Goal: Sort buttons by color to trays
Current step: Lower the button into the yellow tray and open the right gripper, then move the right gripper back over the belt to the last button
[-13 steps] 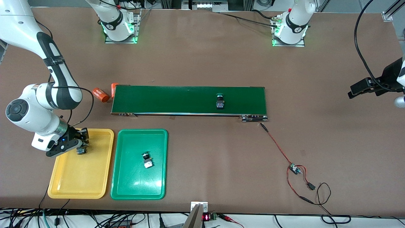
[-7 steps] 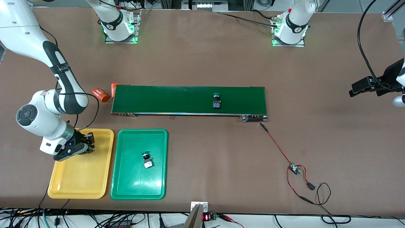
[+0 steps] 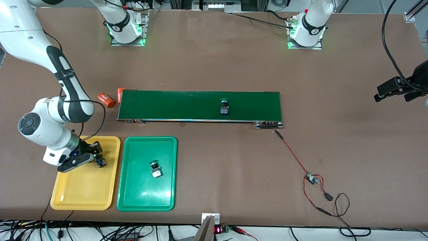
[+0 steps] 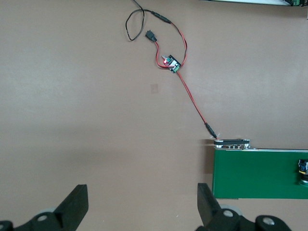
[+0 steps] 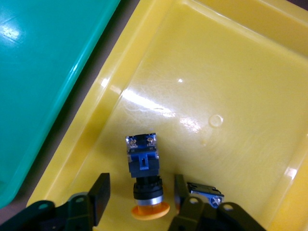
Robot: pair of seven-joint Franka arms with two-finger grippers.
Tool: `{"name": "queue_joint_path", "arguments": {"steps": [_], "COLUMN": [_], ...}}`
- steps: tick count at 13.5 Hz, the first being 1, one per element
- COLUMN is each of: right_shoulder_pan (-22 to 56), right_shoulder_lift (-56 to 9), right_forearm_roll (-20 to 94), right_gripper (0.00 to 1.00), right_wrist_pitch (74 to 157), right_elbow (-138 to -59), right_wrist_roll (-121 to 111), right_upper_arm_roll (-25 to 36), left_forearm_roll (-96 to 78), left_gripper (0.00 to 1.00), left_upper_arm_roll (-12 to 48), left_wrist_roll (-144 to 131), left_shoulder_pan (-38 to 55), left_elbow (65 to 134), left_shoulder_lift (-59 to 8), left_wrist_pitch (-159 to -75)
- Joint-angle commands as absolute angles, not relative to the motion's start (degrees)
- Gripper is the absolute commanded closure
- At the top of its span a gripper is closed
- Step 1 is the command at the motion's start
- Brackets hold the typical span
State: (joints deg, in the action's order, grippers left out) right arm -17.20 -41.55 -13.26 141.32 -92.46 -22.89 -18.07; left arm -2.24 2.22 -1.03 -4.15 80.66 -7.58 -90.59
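My right gripper [image 3: 96,156] [image 5: 140,195] hangs low in the yellow tray [image 3: 83,197] [image 5: 231,91], open. A yellow-capped button [image 5: 144,175] [image 3: 101,163] lies on the tray floor between the fingers [image 5: 101,197], with a gap on each side. Beside one finger, part of a second button [image 5: 206,191] shows. In the green tray [image 3: 140,195] [image 5: 43,67] lies a green-capped button [image 3: 155,168]. Another green-capped button [image 3: 224,107] [image 4: 302,168] sits on the dark-green conveyor belt [image 3: 174,105] [image 4: 255,173]. My left gripper [image 3: 391,91] [image 4: 143,207] waits open over bare table at the left arm's end.
Two orange cylinders [image 3: 106,99] lie at the belt's end toward the right arm. A red-and-black cable with a small circuit board [image 3: 311,179] [image 4: 171,63] runs from the belt's other end toward the front camera.
My right gripper has opened and let go of the yellow-capped button in the yellow tray. The green-capped button on the belt has moved toward the right arm's end. The left gripper has drifted slightly.
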Motion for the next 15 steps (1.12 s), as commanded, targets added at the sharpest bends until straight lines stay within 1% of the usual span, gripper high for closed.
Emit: {"name": "queue_joint_path", "arguments": {"steps": [1,2,4,7,9,13,15], "right_shoulder_pan": [-16.3,-15.8,-13.6,-8.9,-3.9,-0.1,3.0], "right_shoulder_lift": [-41.6,-40.7,-38.0,-32.5,-28.1,-22.9,-20.7], "right_forearm_roll": [-12.2,-12.1,-11.2,-10.1,-9.3,-3.4,-2.9], "right_gripper": [0.14,0.00,0.00,0.00,0.00,0.00,0.00], "right_wrist_pitch": [140.7,139.8,135.2,125.3,118.1,110.8,108.0], "right_elbow": [-91.6,-92.0,-92.4,-92.3,-92.0,-91.9,-92.0], "right_wrist_roll": [-22.6,-19.7,-12.3,1.1,10.2,13.4,17.6], "right_upper_arm_roll": [-17.8,-17.9,-18.4,-18.4,-18.2,-18.1,-18.0], "left_forearm_roll": [-1.5,-1.6,-1.6,-1.8,-1.9,-2.1,-2.2], "left_gripper": [0.00,0.00,0.00,0.00,0.00,0.00,0.00], "left_upper_arm_roll": [2.2,2.2,2.2,2.2,2.3,2.3,2.3], "left_wrist_roll": [-0.1,-0.1,0.0,-0.7,-0.7,-0.6,-0.6], "left_shoulder_pan": [-4.7,-4.7,-4.7,-4.8,-4.7,-4.7,-4.7], "left_elbow": [79.7,80.0,80.0,80.0,79.9,79.8,79.8], "left_shoulder_lift": [-7.7,-7.7,-7.8,-7.6,-7.6,-7.6,-7.6], "left_wrist_pitch": [-89.8,-89.7,-89.6,-88.0,-88.0,-87.9,-87.9]}}
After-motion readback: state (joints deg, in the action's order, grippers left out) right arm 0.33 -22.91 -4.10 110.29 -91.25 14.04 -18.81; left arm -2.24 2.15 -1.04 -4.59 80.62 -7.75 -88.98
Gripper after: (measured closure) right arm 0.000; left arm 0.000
